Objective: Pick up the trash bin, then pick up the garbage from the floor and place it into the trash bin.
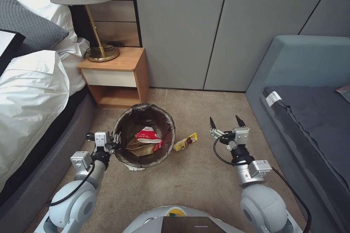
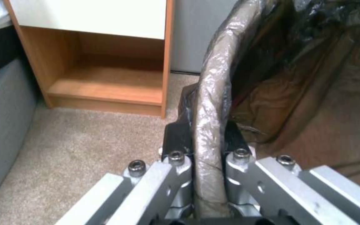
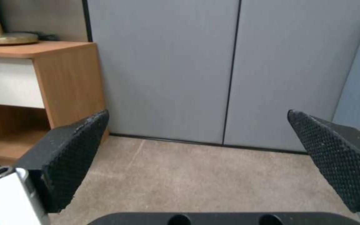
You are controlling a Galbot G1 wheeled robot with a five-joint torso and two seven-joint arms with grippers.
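The trash bin point(image 1: 144, 164), a small round pail lined with a dark bag, hangs tilted just above the carpet. My left gripper point(image 1: 116, 142) is shut on its near-left rim; in the left wrist view the fingers point(image 2: 176, 137) clamp the bag-covered rim point(image 2: 207, 103). Inside the bin lie a tan paper bag point(image 1: 140, 148) and a red-and-white snack packet point(image 1: 147, 135). One piece of garbage, a yellow wrapper point(image 1: 185, 141), lies on the floor just right of the bin. My right gripper point(image 1: 226, 121) hovers open to the right of the wrapper, its pads point(image 3: 76, 150) wide apart.
A wooden nightstand point(image 1: 116, 76) with a brass lamp point(image 1: 98, 49) stands behind the bin against the grey wall. A bed point(image 1: 32, 91) runs along the left, a grey sofa point(image 1: 302, 116) along the right. Bare carpet point(image 1: 193, 174) lies between them.
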